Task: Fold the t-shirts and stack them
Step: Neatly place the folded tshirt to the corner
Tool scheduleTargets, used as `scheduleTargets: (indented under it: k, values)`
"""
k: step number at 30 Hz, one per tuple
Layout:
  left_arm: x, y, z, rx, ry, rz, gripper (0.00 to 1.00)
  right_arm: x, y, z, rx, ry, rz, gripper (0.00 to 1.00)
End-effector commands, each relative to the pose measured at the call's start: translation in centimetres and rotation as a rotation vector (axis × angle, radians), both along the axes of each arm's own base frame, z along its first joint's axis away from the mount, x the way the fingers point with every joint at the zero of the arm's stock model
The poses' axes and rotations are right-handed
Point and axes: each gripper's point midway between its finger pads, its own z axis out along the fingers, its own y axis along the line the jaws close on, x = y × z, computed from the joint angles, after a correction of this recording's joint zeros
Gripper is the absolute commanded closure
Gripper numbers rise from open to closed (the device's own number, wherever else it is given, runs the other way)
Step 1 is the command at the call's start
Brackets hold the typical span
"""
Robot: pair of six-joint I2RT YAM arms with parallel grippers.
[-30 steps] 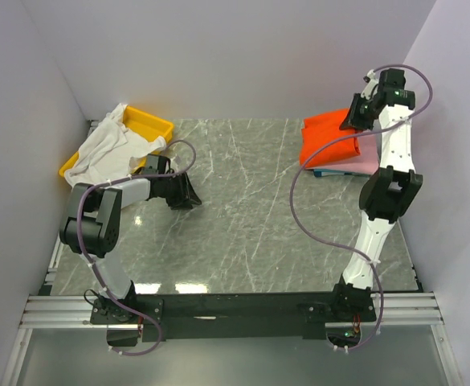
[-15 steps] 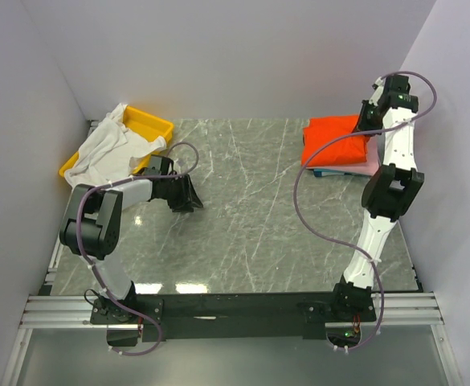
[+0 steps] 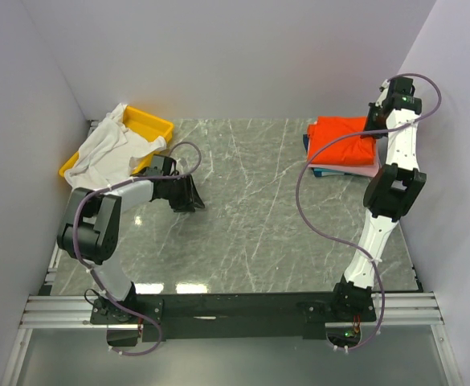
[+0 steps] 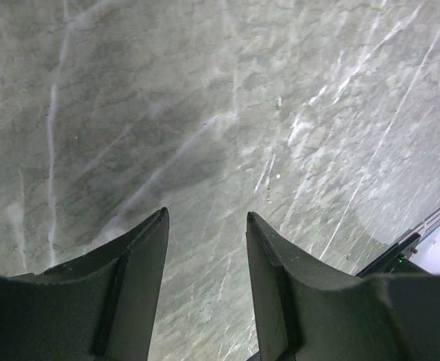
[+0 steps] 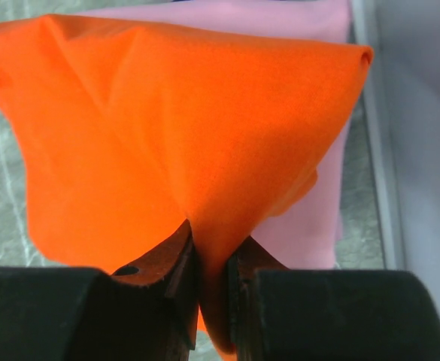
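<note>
Right wrist: orange shirt (image 5: pixel 167 128) pinched in right end effector (image 5: pixel 213 248), draped over pink shirt (image 5: pixel 310 226) at far-right worktop (image 3: pixel 251 209). Carried rightward toward wall (image 3: pixel 451 121) since a second ago. White shirt (image 3: pixel 106 149) on tray (image 3: pixel 153 122). Left end effector (image 4: pixel 204 226) spread, low over worktop.

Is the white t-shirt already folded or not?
Not folded: the white t-shirt lies crumpled in a heap, draped across the yellow tray and over its rim.
</note>
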Motion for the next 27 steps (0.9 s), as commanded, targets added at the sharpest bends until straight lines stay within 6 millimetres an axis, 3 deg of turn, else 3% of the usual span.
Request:
scheduleTargets:
  k: [1,3,6,7,12,13,14,16,21,22,23,25,26,27]
  values:
    - [0.8,-0.3,2.4,-0.01,-0.068,0.007,0.48,1.2,-3.2,1.1,-0.109,-0.058,-0.07,0.82]
    - [0.9,-0.4,2.8,-0.012,-0.079,0.006,0.48,1.2,-3.3,1.4,-0.114,-0.068,-0.086,0.65]
    - [1.0,-0.4,3.1,-0.012,-0.088,0.007,0.48,0.8,-3.7,2.2,-0.134,-0.082,-0.109,0.24]
    - [1.0,-0.5,3.2,-0.014,-0.09,0.009,0.48,0.6,-3.7,2.0,-0.137,-0.077,-0.113,0.17]
    - [1.5,-0.6,4.5,-0.024,-0.131,0.019,0.48,-1.1,-3.8,5.0,-0.167,-0.135,-0.17,0.15]
    - [1.8,-0.5,5.0,-0.024,-0.148,0.027,0.48,-1.3,-3.6,4.8,-0.167,-0.141,-0.17,0.15]
    - [1.9,-0.6,5.3,-0.025,-0.158,0.029,0.48,-1.9,-3.4,6.5,-0.173,-0.179,-0.177,0.14]
    - [2.2,-0.6,5.9,-0.026,-0.177,0.039,0.47,-2.2,-2.9,7.8,-0.172,-0.223,-0.173,0.14]
    - [3.1,-0.3,8.4,-0.031,-0.253,0.071,0.47,-3.9,0.6,10.3,-0.12,-0.3,-0.118,0.13]
    - [3.2,-0.2,8.8,-0.032,-0.262,0.079,0.47,-4.4,1.2,9.4,-0.109,-0.284,-0.107,0.12]
    - [3.4,0.0,9.5,-0.027,-0.287,0.091,0.46,-4.9,2.5,10.7,-0.108,-0.318,-0.087,0.12]
    - [3.7,0.2,10.4,-0.026,-0.318,0.112,0.46,-5.6,4.0,10.3,-0.093,-0.326,-0.058,0.12]
    - [3.9,0.6,11.1,-0.014,-0.346,0.133,0.46,-6.4,5.0,11.8,-0.093,-0.366,-0.044,0.12]
    - [4.2,1.0,11.6,-0.007,-0.371,0.154,0.46,-6.7,6.6,12.1,-0.083,-0.382,-0.013,0.12]
